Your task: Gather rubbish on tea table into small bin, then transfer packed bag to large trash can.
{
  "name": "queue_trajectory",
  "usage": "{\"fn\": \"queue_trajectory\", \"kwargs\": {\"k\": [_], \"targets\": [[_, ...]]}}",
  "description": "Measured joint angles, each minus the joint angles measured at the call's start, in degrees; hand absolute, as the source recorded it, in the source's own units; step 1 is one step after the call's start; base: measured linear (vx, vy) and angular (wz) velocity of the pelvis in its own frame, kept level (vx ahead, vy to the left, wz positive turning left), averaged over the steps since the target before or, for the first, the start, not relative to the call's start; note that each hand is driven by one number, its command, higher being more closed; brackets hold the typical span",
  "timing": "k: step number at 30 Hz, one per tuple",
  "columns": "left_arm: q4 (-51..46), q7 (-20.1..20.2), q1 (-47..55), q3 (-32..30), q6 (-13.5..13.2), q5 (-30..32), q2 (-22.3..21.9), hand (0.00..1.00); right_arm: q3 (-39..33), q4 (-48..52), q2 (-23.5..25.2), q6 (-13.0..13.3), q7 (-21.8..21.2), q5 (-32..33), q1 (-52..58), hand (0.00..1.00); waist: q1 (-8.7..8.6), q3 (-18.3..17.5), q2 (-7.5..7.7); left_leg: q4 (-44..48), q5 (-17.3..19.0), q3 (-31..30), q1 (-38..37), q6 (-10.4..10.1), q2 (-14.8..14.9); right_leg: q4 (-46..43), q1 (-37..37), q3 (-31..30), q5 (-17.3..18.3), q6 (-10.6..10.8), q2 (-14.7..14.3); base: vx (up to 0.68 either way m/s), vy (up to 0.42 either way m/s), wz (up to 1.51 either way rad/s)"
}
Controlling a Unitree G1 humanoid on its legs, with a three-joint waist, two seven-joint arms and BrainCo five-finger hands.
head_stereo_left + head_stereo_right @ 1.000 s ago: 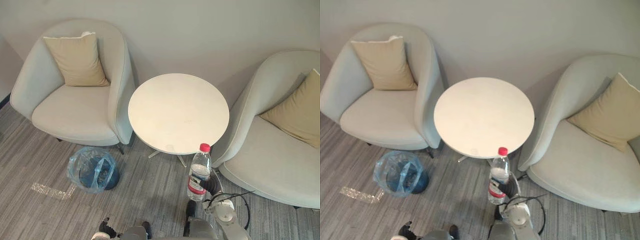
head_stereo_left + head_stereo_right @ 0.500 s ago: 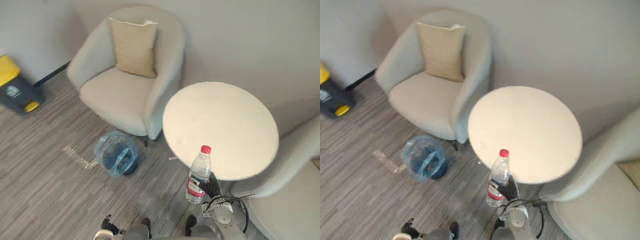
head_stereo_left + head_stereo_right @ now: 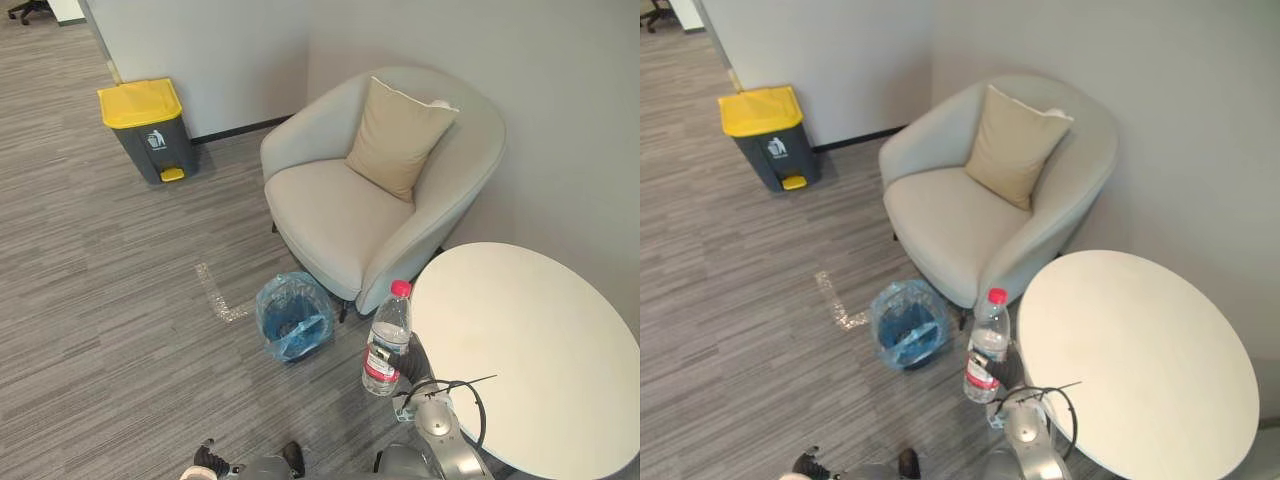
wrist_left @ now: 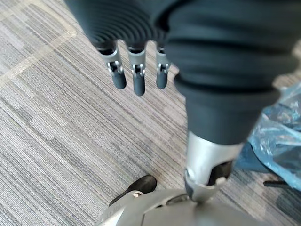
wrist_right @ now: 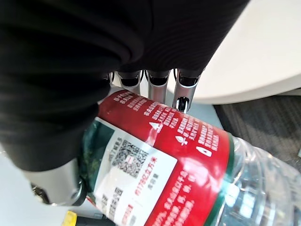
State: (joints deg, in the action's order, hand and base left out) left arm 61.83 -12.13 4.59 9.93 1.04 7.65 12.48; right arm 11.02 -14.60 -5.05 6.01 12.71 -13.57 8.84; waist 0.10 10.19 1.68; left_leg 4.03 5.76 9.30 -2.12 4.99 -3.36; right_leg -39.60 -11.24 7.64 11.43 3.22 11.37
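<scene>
View swung left, right hand (image 5: 158,84) (gripping bottle (image 3: 386,336))

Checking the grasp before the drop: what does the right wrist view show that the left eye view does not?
Right wrist view: the right hand with fingers curled round the bottle at its red label. Left eye view: the small bin lined with a blue bag on the floor beside the armchair, and the yellow-lidded trash can by the wall. Both: the bottle and the white round table.
</scene>
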Motion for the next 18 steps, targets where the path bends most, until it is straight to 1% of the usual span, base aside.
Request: {"fn": "queue_trajectory", "kwargs": {"k": [1, 2, 3, 4, 5, 6, 7, 8, 9, 10, 12, 13, 14, 15, 16, 17, 18], "targets": [[0.4, 0.0, -1.0, 0.0, 0.0, 0.0, -0.6, 0.00, -0.6, 0.0, -0.2, 0.0, -0.3, 0.2, 0.1, 1.00, -0.54, 0.4, -0.71, 0.2, 0.1, -3.1, 0.1, 0.1, 0.9, 7.9, 0.3, -5.0, 1.2, 0.9, -6.1, 0.09, -0.115, 0.97], [1.5, 0.1, -1.5, -0.2, 0.0, 0.1, -0.8, 0.00, -1.1, -0.1, -0.2, 0.0, -0.3, 0.2, 0.8, 1.00, -1.15, 0.8, -1.63, 1.0, 0.5, -4.7, 0.4, -1.4, 1.3, 18.1, 2.2, -7.4, -0.5, -0.1, -9.6, 0.09, -0.116, 1.10], [1.9, 0.1, -2.0, -0.7, 0.1, 0.1, -0.5, 0.00, -1.6, 0.2, -0.1, 0.0, -0.2, 0.2, 1.6, 1.00, -1.11, 1.1, -0.88, 2.6, 1.1, -5.8, 0.7, -2.0, 0.4, 22.0, 2.4, -6.4, -4.8, -3.7, -9.0, 0.12, -0.147, 1.08], [2.4, 0.0, -2.8, -2.1, 0.6, 0.1, -0.7, 0.00, -1.6, -0.4, 0.0, -0.2, -0.5, 0.3, 1.8, 1.00, -0.97, 1.7, 1.00, 5.6, 2.8, -7.3, 0.9, -2.5, -1.0, 21.6, 3.0, -5.2, -5.7, -2.5, -7.4, 0.13, -0.143, 0.77], [2.3, 0.0, -2.2, -2.7, 0.9, 0.1, -1.7, 0.00, -1.3, -0.8, -0.8, -0.6, -0.5, 0.3, 2.4, 1.00, -0.23, 0.1, -0.47, 7.2, 3.7, -8.4, 2.3, -3.3, -0.1, 23.0, 3.6, -4.6, -5.7, -2.5, -8.1, 0.21, -0.144, 0.60], [1.9, 0.0, -1.6, -3.4, 0.9, 0.1, -2.4, 0.00, -1.3, -0.7, -1.1, -0.6, -0.5, 0.3, 2.3, 1.00, 0.16, -1.0, -1.29, 7.4, 4.2, -9.0, 3.2, -3.5, 0.5, 25.1, 3.7, -3.7, -5.7, -2.7, -8.6, 0.18, -0.078, 0.37], [1.9, 0.0, -1.5, -3.4, 0.9, 0.1, -2.5, 0.00, -1.5, -0.4, -1.5, -0.6, -0.5, 0.3, 2.2, 1.00, -0.08, -0.9, -1.75, 7.7, 4.3, -9.8, 3.5, -3.7, 0.8, 26.2, 4.3, -2.6, -5.9, -3.0, -8.8, 0.20, -0.081, 0.49], [1.9, 0.1, -1.5, -3.6, 1.0, 0.1, -2.7, 0.00, -1.5, 0.0, -1.2, -0.6, -0.5, 0.7, 2.1, 1.00, -0.12, -0.9, -2.28, 9.1, 5.1, -9.9, 4.3, -4.7, 1.7, 28.0, 5.5, -1.2, -6.4, -3.4, -9.3, 0.17, -0.094, 0.46], [1.6, 0.1, -1.3, -4.8, 0.9, 0.0, -3.1, 0.00, -1.5, 0.2, -0.7, -0.6, -0.5, 0.8, 2.3, 1.00, 0.23, -0.7, -2.46, 12.0, 6.5, -8.9, 5.3, -6.5, 2.8, 29.2, 6.6, -0.8, -6.5, -3.7, -10.1, 0.18, -0.094, 0.42], [1.0, 0.1, -1.0, -6.3, 1.0, 0.1, -3.2, 0.00, -1.5, 1.2, -0.1, -0.6, -0.5, 1.2, 2.6, 1.00, 0.57, -0.3, -2.15, 18.0, 7.4, -6.6, 7.4, -7.7, 4.0, 30.5, 8.4, -0.3, -6.4, -4.0, -10.6, 0.13, -0.058, 0.18], [0.5, 0.0, -0.5, -7.2, 0.9, 0.0, -3.4, 0.00, -1.5, 2.3, 0.0, -0.5, -0.5, 1.4, 3.2, 1.00, 1.11, 0.1, -2.05, 23.5, 8.0, -4.0, 9.0, -8.6, 5.2, 31.4, 10.6, -0.1, -6.4, -4.2, -10.8, 0.12, -0.003, -0.02], [0.6, -0.2, -0.4, -7.4, 1.0, -0.1, -3.5, 0.00, -1.5, 2.4, -0.1, -0.3, -0.5, 2.0, 3.4, 1.00, 1.41, -0.1, -2.12, 24.3, 9.5, -2.8, 8.9, -8.6, 6.0, 32.0, 11.0, -0.2, -6.4, -4.2, -10.8, 0.14, 0.074, -0.14], [0.7, -0.4, -0.6, -7.9, 1.0, -0.4, -3.5, 0.00, -1.8, 2.4, -0.1, -0.3, -0.4, 2.4, 3.3, 1.00, 1.37, -0.2, -2.29, 24.1, 10.6, -1.5, 9.1, -7.2, 7.1, 32.3, 11.1, -0.3, -6.4, -4.2, -10.6, 0.10, 0.100, -0.03], [0.7, -0.6, -1.1, -8.0, 0.9, -0.7, -3.4, 0.00, -2.5, 2.3, -0.1, -0.3, -0.3, 2.4, 3.0, 1.00, 1.33, 0.0, -2.34, 23.9, 11.2, -1.2, 9.7, -6.5, 8.3, 32.7, 11.2, -0.5, -6.4, -4.2, -10.1, 0.08, 0.137, 0.03], [0.7, -0.9, -1.3, -8.4, 0.9, -1.0, -3.1, 0.00, -3.1, 2.1, 0.0, -0.3, -0.3, 2.4, 2.8, 1.00, 1.36, 0.3, -1.78, 22.5, 11.3, -1.4, 10.2, -6.2, 9.3, 32.8, 11.2, -0.8, -6.5, -3.9, -8.9, 0.05, 0.129, 0.03], [0.6, -1.3, -1.3, -8.4, 0.9, -1.0, -3.1, 0.00, -3.1, 2.0, 0.0, -0.3, -0.3, 2.4, 2.6, 1.00, 1.35, 0.4, -1.57, 19.9, 10.7, -2.2, 10.1, -6.7, 9.8, 32.7, 11.2, -1.0, -6.5, -3.3, -7.9, 0.07, 0.223, -0.04], [0.8, -1.4, -0.9, -8.3, 1.1, -1.0, -3.2, 0.00, -3.1, 2.0, -0.5, -0.2, -0.3, 2.4, 2.6, 1.00, 1.21, 0.0, -2.31, 13.1, 3.8, -3.5, 9.5, -9.7, 11.6, 32.8, 11.2, -1.6, -6.3, -1.5, -8.0, 0.04, 0.158, -0.05]]}}
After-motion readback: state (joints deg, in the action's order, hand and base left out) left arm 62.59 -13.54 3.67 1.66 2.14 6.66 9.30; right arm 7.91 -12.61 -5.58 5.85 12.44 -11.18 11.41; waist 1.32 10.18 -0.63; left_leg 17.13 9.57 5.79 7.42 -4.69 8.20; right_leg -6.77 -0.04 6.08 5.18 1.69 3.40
